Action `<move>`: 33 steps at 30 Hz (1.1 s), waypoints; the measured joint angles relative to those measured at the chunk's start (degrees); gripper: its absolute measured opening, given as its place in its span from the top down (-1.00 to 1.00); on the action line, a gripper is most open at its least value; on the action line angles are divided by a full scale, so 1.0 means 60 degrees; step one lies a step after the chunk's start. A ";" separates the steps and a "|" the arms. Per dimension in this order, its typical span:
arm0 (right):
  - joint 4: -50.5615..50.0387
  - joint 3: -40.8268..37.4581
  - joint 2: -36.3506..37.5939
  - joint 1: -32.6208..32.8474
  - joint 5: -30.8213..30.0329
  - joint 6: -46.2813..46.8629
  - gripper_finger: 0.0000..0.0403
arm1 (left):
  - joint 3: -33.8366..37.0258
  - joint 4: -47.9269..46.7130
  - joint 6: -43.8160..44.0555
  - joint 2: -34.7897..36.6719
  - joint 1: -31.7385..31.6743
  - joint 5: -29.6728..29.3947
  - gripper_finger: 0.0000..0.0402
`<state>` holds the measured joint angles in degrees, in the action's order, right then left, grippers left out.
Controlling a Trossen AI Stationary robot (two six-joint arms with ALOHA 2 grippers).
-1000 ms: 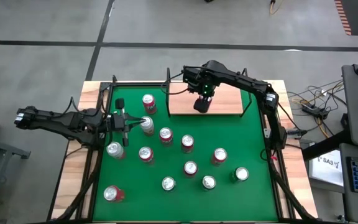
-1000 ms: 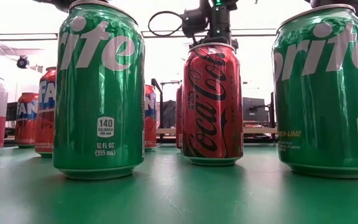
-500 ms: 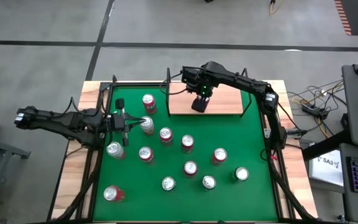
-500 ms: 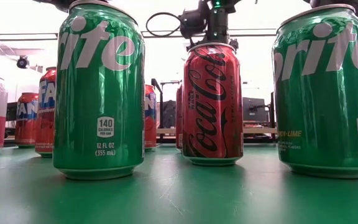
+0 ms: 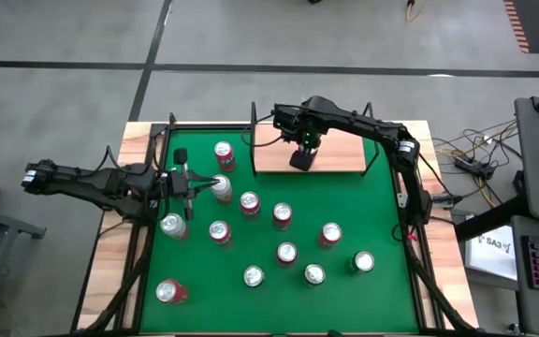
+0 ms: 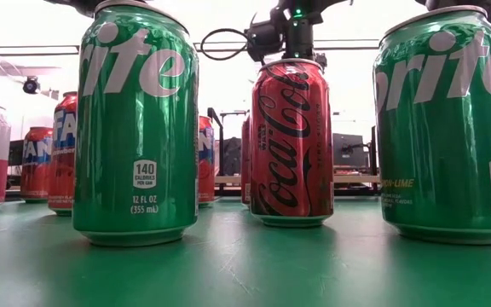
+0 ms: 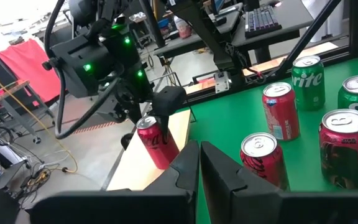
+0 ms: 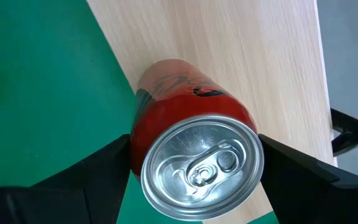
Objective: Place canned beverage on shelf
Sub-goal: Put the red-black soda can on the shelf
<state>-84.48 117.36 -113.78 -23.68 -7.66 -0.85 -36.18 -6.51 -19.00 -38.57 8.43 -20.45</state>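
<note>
My right gripper [image 8: 194,168] has its two dark fingers clamped on either side of a red aluminium cola can [image 8: 194,149], gripping the upper wall just under the rim, and the can hangs about upright over the shelf [image 5: 330,150], a small flat board of light tan wood with thin black uprights at its ends. I judge the can smooth and slippery, rigid if full but quick to dent under a hard squeeze, and heavy enough to swing; a hold across the cylinder's upper half, as here, seems the right one. In the left wrist view the can looks slanted only because the camera is tilted, so it needs no righting before release. The board itself is bare, with open room between the uprights. My left gripper [image 5: 193,186], fingers together, waits near a silver-topped can [image 5: 221,187] on the felt.
</note>
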 joint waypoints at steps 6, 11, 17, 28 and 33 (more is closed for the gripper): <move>0.0005 0.0000 0.0000 0.0003 -0.0001 0.0039 -0.55 | 0.0000 0.0005 0.0000 0.0000 0.0000 -0.0003 1.00; 0.0147 -0.0004 0.0000 0.0002 0.0000 0.0160 -0.64 | 0.0000 0.0005 0.0044 0.0000 0.0000 -0.0001 1.00; 0.0424 -0.0004 0.0015 -0.0026 -0.0004 0.0166 -0.71 | 0.0000 0.0005 0.0155 0.0000 0.0000 0.0001 1.00; 0.0487 -0.0004 0.0015 -0.0314 0.0084 0.0464 -0.76 | 0.0000 0.0005 0.0255 0.0000 0.0000 0.0001 1.00; 0.0504 -0.0004 0.0015 -0.0337 0.0091 0.0645 -0.76 | 0.0000 -0.0027 0.0288 0.0000 0.0000 0.0001 1.00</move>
<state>-81.46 117.34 -113.69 -25.70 -7.11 3.02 -36.18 -6.67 -17.28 -38.57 8.43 -20.45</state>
